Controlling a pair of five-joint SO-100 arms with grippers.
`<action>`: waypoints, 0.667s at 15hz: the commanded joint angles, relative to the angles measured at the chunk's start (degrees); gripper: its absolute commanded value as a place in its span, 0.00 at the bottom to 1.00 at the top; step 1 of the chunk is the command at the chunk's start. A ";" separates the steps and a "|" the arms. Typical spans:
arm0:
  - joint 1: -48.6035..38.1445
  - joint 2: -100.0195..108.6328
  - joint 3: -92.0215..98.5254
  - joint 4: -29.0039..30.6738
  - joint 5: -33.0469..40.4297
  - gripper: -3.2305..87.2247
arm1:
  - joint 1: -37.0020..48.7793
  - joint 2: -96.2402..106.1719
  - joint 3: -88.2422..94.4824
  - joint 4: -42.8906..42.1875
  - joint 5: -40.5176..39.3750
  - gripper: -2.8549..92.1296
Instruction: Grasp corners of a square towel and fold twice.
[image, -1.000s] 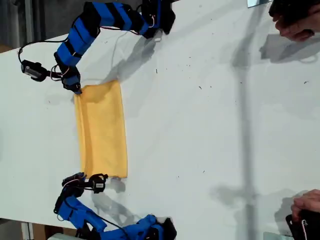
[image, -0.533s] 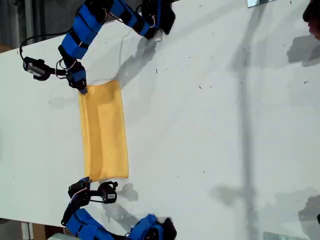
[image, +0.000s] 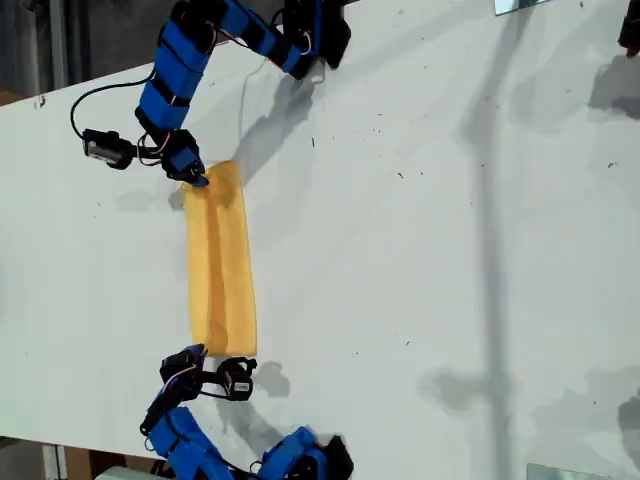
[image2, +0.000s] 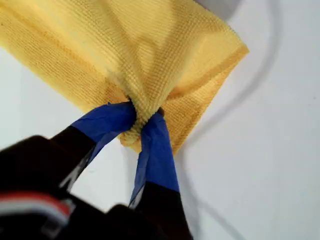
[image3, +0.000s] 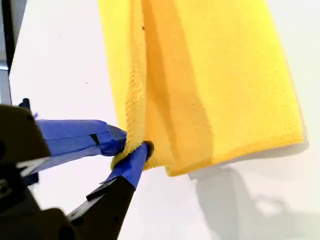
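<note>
The yellow towel lies as a narrow doubled strip on the white table, toward the exterior view's left. My first gripper is shut on the strip's far corner, bunching the cloth between its blue-taped fingers. My second gripper is shut on the near corner, and the towel stretches away from it. The pinched edge is held slightly off the table and overlaps the layer below.
The two arm bases stand at the table's far edge and near edge. A dark shape shows at the exterior view's upper right corner. Pale flat objects sit at the far edge and near edge.
Both grippers have carried the towel's pinched edge toward the exterior view's right, narrowing the strip. The person's hands at the exterior view's right side have withdrawn.
</note>
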 joint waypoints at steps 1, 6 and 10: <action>0.79 1.14 -0.09 1.14 -4.39 0.00 | 1.41 -0.79 -1.49 2.37 3.08 0.03; 4.83 2.81 6.06 0.00 -12.13 0.00 | -1.85 -3.78 -1.93 5.01 6.59 0.03; 9.40 7.56 14.15 -3.69 -15.12 0.00 | -2.11 -2.90 -1.23 4.92 6.86 0.03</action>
